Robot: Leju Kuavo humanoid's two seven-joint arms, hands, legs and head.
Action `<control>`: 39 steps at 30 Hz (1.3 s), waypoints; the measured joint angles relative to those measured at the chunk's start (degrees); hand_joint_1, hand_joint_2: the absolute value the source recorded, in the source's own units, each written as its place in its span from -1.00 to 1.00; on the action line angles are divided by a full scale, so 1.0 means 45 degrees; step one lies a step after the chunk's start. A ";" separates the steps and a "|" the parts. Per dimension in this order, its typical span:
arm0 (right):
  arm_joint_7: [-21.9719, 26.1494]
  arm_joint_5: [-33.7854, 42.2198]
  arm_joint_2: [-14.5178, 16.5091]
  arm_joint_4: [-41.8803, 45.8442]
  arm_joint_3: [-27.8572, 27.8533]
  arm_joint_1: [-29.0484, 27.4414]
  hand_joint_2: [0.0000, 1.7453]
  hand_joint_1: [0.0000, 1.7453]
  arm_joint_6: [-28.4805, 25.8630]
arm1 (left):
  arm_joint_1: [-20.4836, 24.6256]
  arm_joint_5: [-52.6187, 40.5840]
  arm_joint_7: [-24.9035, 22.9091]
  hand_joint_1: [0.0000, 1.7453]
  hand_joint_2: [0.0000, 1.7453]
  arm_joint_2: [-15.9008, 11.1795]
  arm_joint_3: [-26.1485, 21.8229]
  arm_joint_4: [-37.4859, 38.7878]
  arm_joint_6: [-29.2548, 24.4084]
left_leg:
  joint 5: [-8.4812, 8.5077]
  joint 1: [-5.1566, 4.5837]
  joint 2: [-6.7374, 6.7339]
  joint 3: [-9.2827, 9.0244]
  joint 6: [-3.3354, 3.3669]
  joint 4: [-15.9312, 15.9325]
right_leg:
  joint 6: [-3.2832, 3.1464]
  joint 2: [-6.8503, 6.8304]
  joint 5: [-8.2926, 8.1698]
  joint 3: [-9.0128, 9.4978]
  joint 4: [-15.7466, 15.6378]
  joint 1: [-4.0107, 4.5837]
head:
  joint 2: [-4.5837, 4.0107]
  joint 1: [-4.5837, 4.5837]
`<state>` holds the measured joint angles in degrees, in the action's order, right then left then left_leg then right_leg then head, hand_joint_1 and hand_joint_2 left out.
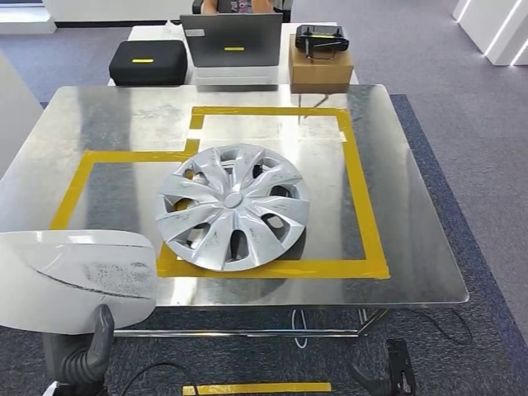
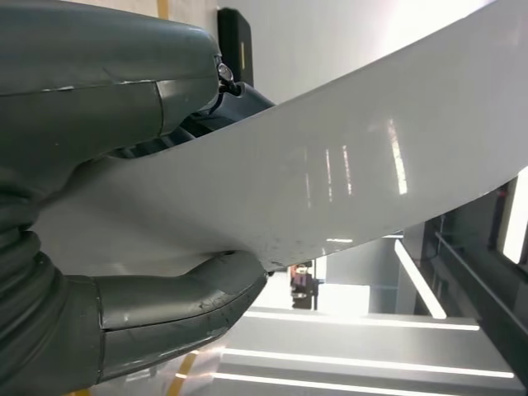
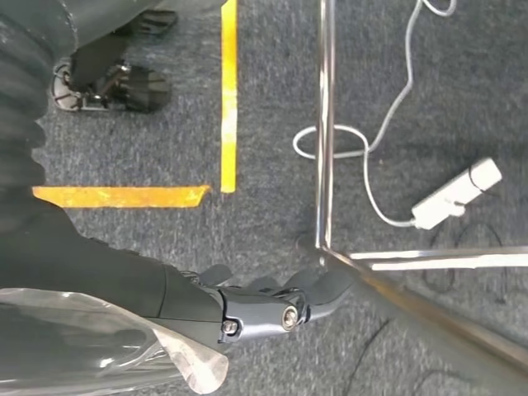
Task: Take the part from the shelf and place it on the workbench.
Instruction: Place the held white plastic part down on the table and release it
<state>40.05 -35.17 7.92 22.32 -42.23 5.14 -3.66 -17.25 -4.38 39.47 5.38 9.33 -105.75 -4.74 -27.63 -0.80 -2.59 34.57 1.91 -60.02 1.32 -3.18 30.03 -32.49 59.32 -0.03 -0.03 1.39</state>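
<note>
white panel clamped between thumb and fingers — left hand.

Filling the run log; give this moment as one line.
left hand: grips white panel | right hand: hanging, state unclear | hubcap: on workbench | phase: carrying

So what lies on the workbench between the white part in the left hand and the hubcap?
Head view: bare metal and a strip of yellow tape separate the white part from the hubcap.
</note>
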 joint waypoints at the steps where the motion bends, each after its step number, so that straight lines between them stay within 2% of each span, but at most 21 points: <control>1: 0.0004 0.0010 0.0001 0.0000 0.0000 0.0003 1.00 -1.00 -0.0001 | 0.0003 -0.0011 0.0000 1.00 1.00 -0.0005 0.0000 -0.0001 -0.0004 | -0.0010 -0.0035 -0.0028 -0.0007 0.0033 -0.0004 | -0.0001 -0.0025 -0.0001 0.0053 -0.0090 0.0018 | 0.0001 0.0011; 4: 0.0014 0.0038 0.0002 0.0000 -0.0002 -0.0023 1.00 -1.00 -0.0006 | 0.0031 -0.0072 0.0000 1.00 1.00 -0.0018 0.0001 -0.0006 -0.0013 | 0.0011 -0.0062 -0.0100 -0.0069 0.0185 0.0071 | 0.0043 0.0106 -0.0066 0.0071 -0.0157 0.0008 | 0.0002 0.0024; 8: 0.0024 0.0096 0.0002 0.0000 -0.0002 0.0008 1.00 -1.00 -0.0045 | 0.0055 -0.0100 0.0000 1.00 1.00 -0.0036 0.0006 -0.0007 -0.0042 | 0.0012 -0.0062 -0.0122 -0.0167 0.0164 0.0161 | -0.0032 0.0145 -0.0019 0.0109 -0.0159 0.0010 | 0.0002 0.0023; 16: 0.0028 0.0213 0.0002 0.0000 0.0001 0.0011 1.00 -1.00 -0.0080 | 0.0056 -0.0155 0.0000 1.00 1.00 -0.0040 0.0005 -0.0007 -0.0332 | 0.0028 -0.0051 -0.0123 -0.0212 -0.0060 0.0236 | -0.0088 0.0144 0.0017 0.0124 -0.0157 0.0016 | 0.0002 0.0018; 20: 0.0028 0.0316 0.0001 0.0000 0.0001 -0.0049 1.00 -1.00 -0.0126 | 0.0056 -0.0460 0.0000 1.00 1.00 -0.0013 -0.0261 0.0021 -0.1239 | 0.0015 -0.0045 -0.0123 -0.0212 -0.0092 0.0237 | -0.0093 0.0144 0.0020 0.0129 -0.0158 0.0008 | 0.0002 0.0017; 23: 0.0028 0.0348 -0.0011 0.0000 0.0000 -0.0146 1.00 -1.00 -0.0130 | 0.0116 -0.0249 0.0000 1.00 1.00 0.0099 -0.1213 0.0121 -0.1643 | 0.0007 -0.0049 -0.0123 -0.0211 -0.0104 0.0237 | -0.0093 0.0148 0.0020 0.0132 -0.0160 0.0002 | 0.0002 0.0017; 29: 0.0028 0.0338 -0.0017 0.0000 0.0000 -0.0269 1.00 -1.00 -0.0129 | 0.0423 -0.0258 0.0000 1.00 1.00 0.0398 -0.4291 0.0332 -0.1705 | 0.0006 -0.0056 -0.0125 -0.0210 -0.0105 0.0237 | -0.0092 0.0148 0.0021 0.0130 -0.0169 -0.0006 | 0.0002 0.0017; 36: 0.0028 0.0274 -0.0026 0.0000 0.0000 -0.0273 1.00 -1.00 -0.0090 | 0.0559 -0.0728 -0.0051 1.00 1.00 0.0601 -0.5693 0.0475 -0.1870 | -0.0005 -0.0064 -0.0124 -0.0209 -0.0114 0.0237 | -0.0091 0.0149 0.0021 0.0136 -0.0174 -0.0015 | 0.0002 0.0014; 39: 0.0028 0.0255 -0.0036 0.0009 0.0001 -0.0259 1.00 -1.00 0.0116 | 0.0813 -0.1361 -0.0518 1.00 1.00 0.0281 -0.6468 0.0713 -0.2125 | -0.0006 -0.0065 -0.0124 -0.0210 -0.0114 0.0237 | -0.0091 0.0150 0.0021 0.0136 -0.0174 -0.0015 | 0.0002 0.0015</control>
<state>40.17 -34.02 7.76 22.35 -42.22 3.98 -3.14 -13.60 -10.50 37.14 6.65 -19.77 -102.55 -14.30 -27.65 -1.09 -3.15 33.63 1.39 -58.95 0.91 -2.50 30.13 -31.87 58.54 -0.10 -0.02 1.46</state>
